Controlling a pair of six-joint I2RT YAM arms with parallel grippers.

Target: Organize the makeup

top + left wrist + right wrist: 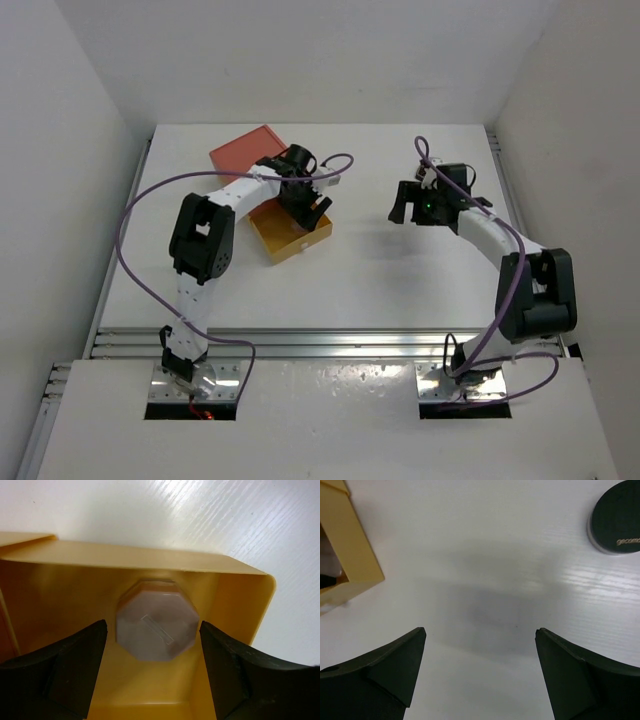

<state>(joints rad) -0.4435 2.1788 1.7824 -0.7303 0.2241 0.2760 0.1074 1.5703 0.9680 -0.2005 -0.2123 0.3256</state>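
Observation:
A peach octagonal compact (156, 625) lies flat on the floor of the yellow drawer (125, 560), near its far right corner. My left gripper (152, 624) is open, lowered into the drawer, with one finger on each side of the compact and apart from it. In the top view the left gripper (303, 205) is over the drawer (285, 240). My right gripper (480, 630) is open and empty above bare table. A black round compact (617, 517) lies on the table beyond it to the right. The other makeup is out of view.
An orange box (243, 150) lies behind the yellow drawer at the back left. The drawer's corner (355, 555) shows at the left of the right wrist view. The right gripper (403, 205) hovers at the table's middle right.

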